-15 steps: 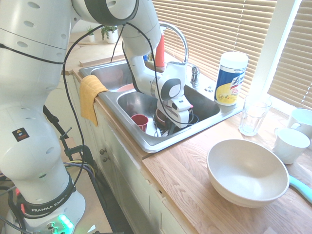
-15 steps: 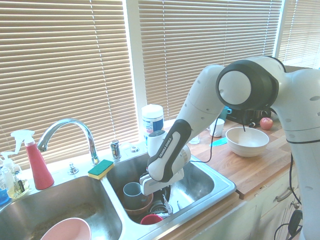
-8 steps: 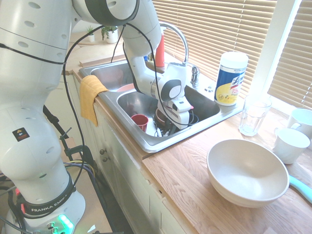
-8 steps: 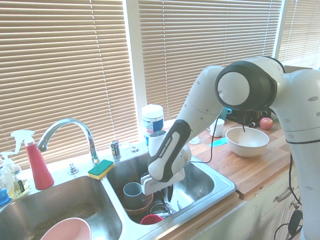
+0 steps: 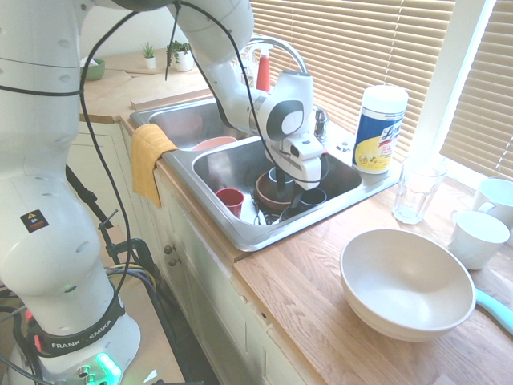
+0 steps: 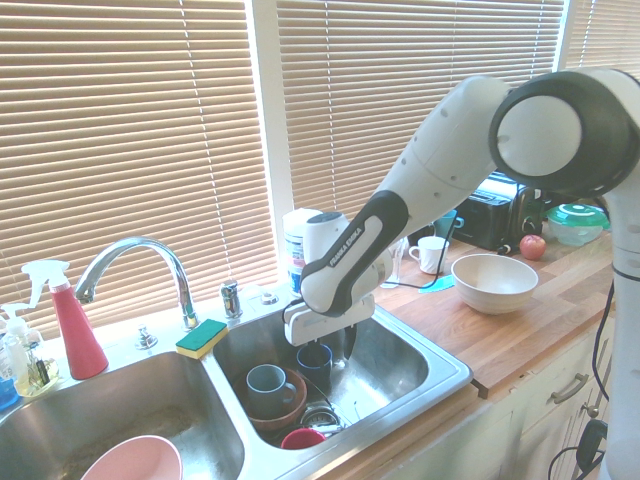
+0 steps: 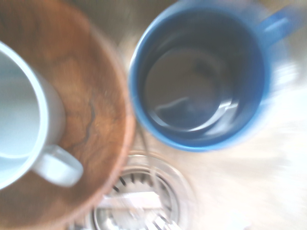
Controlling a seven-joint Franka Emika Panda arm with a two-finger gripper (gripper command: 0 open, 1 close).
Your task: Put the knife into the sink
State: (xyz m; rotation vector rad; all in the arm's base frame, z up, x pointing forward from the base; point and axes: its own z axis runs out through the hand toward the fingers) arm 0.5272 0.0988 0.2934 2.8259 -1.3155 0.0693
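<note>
Roughly over the right basin of the sink (image 5: 240, 237), the tool (image 5: 293, 186) hangs pointing straight down, above the dishes and touching none of them. One dark finger (image 6: 347, 345) shows below the white hand; the pair is spread. Nothing visible is pinched.

Right basin contents:
- brown wooden bowl (image 6: 283, 412) with a pale mug (image 6: 265, 384) standing in it, handle outward
- blue mug (image 6: 315, 360) just beside the bowl, upright; the inside looks dark and glossy in the wrist view, contents unclear
- small red cup (image 5: 230, 199) near the front wall, upright
- drain strainer (image 7: 139, 206) on the basin floor, between bowl and blue mug

Knife (image 5: 258, 215): a slim white sliver on the basin floor between the red cup and the brown bowl. The wrist view shows a pale bar across the strainer, too blurred to be sure of.

Left basin: a pink bowl (image 6: 130, 462). A yellow cloth (image 5: 148, 156) drapes over the front rim.

Desk: a big cream bowl (image 5: 406, 282), empty; a clear glass (image 5: 418, 191); two white mugs (image 5: 478, 238); a wipes canister (image 5: 379, 128) by the sink corner.
</note>
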